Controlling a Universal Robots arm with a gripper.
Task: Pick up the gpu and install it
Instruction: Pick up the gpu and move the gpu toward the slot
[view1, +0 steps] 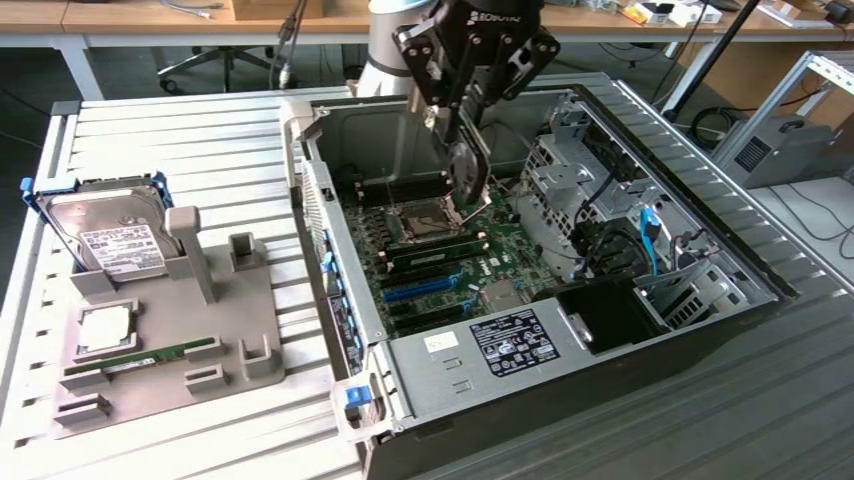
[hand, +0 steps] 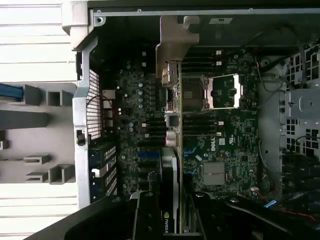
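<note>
My gripper is shut on the gpu, which hangs edge-down and slightly tilted over the open computer case. Its lower end is well above the motherboard, near the CPU socket. In the wrist view the gpu appears edge-on, with its silver end bracket at the far end and its black heatsink side between my fingers. It hovers over the board next to the blue expansion slots; it touches no slot.
On the exterior view's left, a grey fixture holds a silver hard drive, a CPU chip and a narrow green memory stick. Drive cages and cables crowd the case's right side. The case walls surround the board.
</note>
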